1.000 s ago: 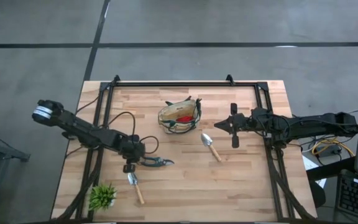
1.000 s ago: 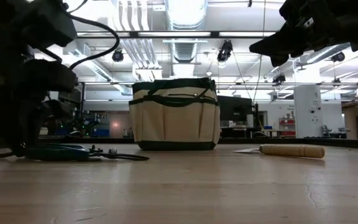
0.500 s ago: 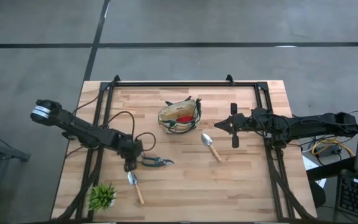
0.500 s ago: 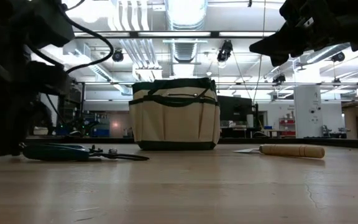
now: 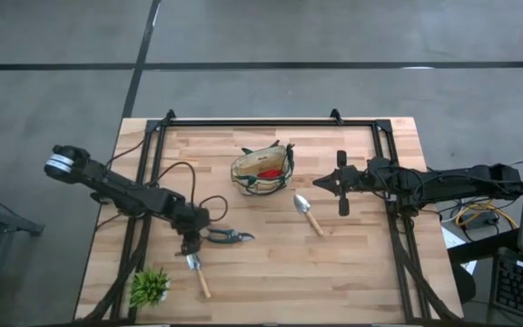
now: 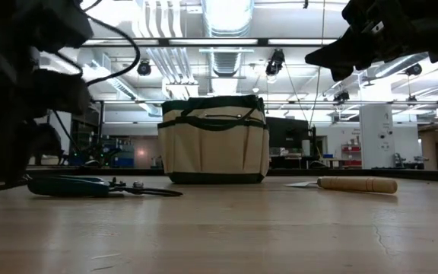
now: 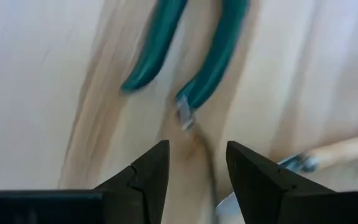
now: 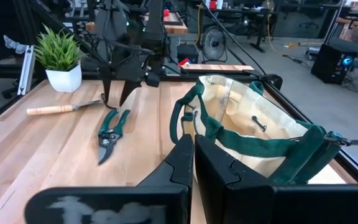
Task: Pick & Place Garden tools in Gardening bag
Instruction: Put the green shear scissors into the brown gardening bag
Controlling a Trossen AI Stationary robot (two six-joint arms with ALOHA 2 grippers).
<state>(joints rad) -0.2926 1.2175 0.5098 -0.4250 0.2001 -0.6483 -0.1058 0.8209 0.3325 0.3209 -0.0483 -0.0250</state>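
The tan gardening bag [image 5: 263,170] with green trim stands upright at mid-table, and a red item [image 5: 267,173] shows inside it. Teal-handled pruning shears [image 5: 228,236] lie flat on the wood. My left gripper [image 7: 194,168] stands open, fingers pointing down, just off the shears' handle ends [image 7: 194,93] and touching nothing. One wooden-handled trowel [image 5: 198,272] lies close by that gripper, and another trowel [image 5: 310,214] lies right of the bag. My right gripper [image 8: 191,155] hovers shut and empty, to the right of the bag [image 8: 260,137] and above the table.
A small spiky green plant [image 5: 150,286] in a white pot stands at the near left corner. A black frame rail [image 5: 261,121] runs along the far and side edges of the table. Bare wood lies between the shears and the near edge.
My left gripper has drawn back a little from the shears' handles toward the table's near-left. More of the handles shows in the low view. The shears lie where they were. The right arm has kept still.
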